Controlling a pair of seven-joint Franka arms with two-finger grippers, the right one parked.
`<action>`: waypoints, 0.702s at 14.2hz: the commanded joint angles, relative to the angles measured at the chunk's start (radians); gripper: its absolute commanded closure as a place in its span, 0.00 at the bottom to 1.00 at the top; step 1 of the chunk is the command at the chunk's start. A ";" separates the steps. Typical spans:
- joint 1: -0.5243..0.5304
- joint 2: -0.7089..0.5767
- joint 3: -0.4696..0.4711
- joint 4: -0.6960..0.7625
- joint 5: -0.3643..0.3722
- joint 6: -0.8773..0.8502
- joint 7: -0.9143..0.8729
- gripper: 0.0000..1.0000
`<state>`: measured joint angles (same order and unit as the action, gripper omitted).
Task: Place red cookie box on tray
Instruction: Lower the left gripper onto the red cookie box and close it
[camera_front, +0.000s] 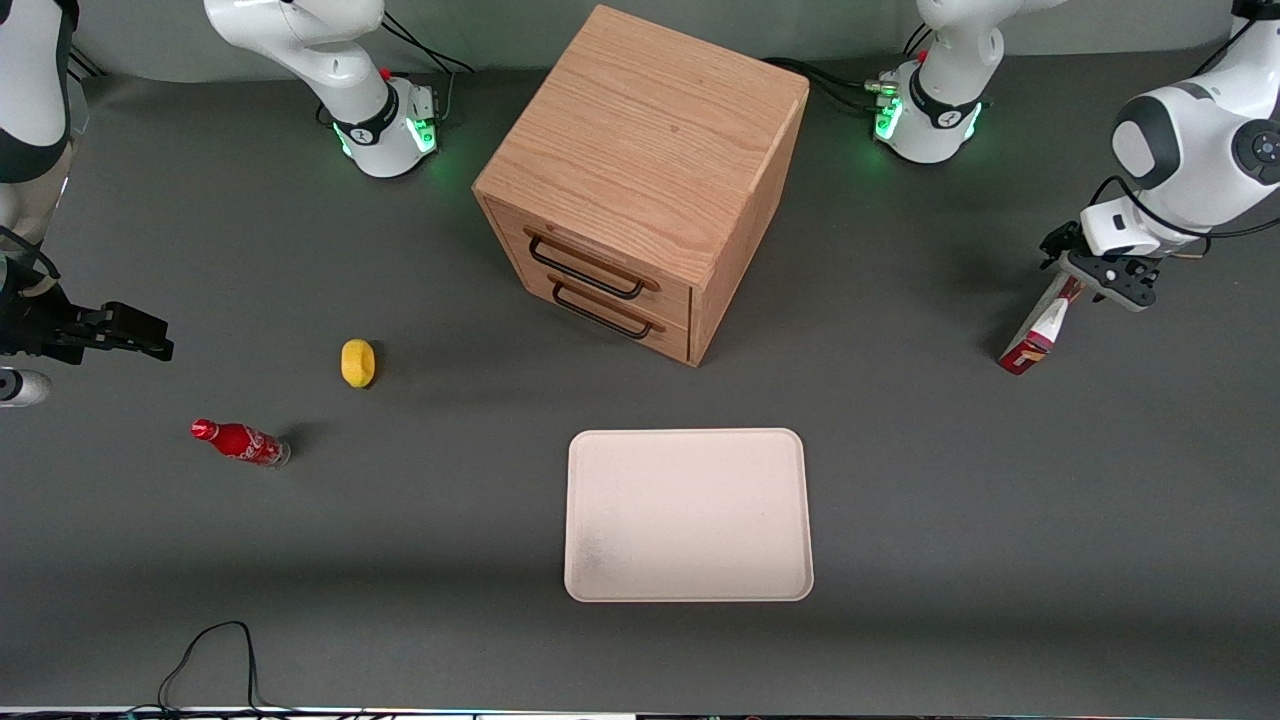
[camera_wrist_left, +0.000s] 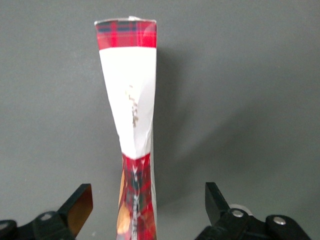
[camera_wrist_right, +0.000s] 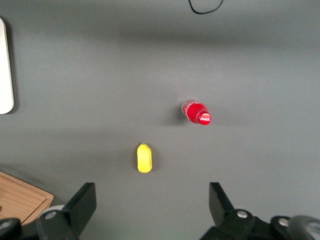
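My gripper sits at the working arm's end of the table, its fingers spread wide, with the red cookie box standing on edge between them and reaching away below me. In the wrist view both fingers look clear of the carton, so I judge I am not gripping it. From the front, the box leans, its lower end seemingly on the table. The tray lies well apart from my gripper, toward the table's middle and nearer the front camera, with nothing on it. I take this as the grasping step. Next I should close squarely on the thin faces, lift, then carry it across to the tray.
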<state>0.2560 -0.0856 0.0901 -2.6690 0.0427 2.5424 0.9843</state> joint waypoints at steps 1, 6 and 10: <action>-0.017 0.061 0.002 0.014 -0.029 0.048 0.020 0.00; -0.015 0.059 0.002 0.034 -0.032 0.027 0.017 0.45; -0.017 0.050 0.002 0.054 -0.067 -0.017 0.013 1.00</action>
<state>0.2522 -0.0253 0.0870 -2.6315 0.0029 2.5573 0.9843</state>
